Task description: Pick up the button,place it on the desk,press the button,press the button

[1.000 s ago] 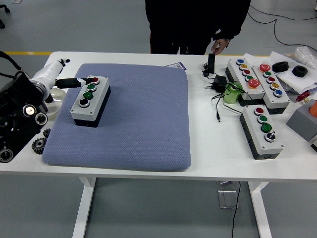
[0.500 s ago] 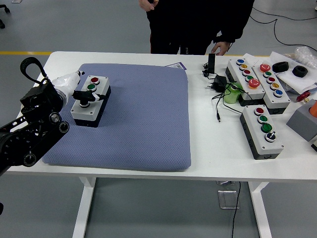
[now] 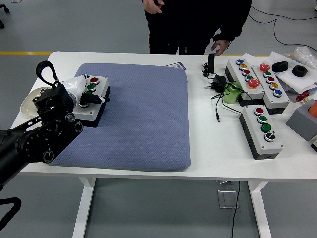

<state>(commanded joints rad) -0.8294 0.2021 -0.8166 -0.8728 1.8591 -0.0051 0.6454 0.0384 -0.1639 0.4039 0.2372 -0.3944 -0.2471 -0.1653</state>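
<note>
Grey button box (image 3: pixel 92 100) sits at about 9 o'clock on the blue pad (image 3: pixel 143 119), four controls on its lid, red farthest, two green in the middle, black-and-white nearest; left hand (image 3: pixel 83 95) is now on it, black arm (image 3: pixel 37 136) swung in from 8 o'clock and covering the box's near-left corner; a second ago the arm was low at the left edge and the hand only at the box's left side, half a second ago it was over the near button; box has not moved or turned; hand is wrapped in white, a dark finger lies across the lid between the green and near buttons; whether it grips yet, cannot tell; my read: box is not yet picked up, this is the reach to grasp it; right hand not in view; person (image 3: pixel 198 25) at 12 o'clock, one hand (image 3: pixel 220 46) near a black adapter (image 3: pixel 211 62), clear of the box; spare button boxes (image 3: pixel 262 130) at 3 o'clock on the counter (image 3: pixel 218 153), untouched
</note>
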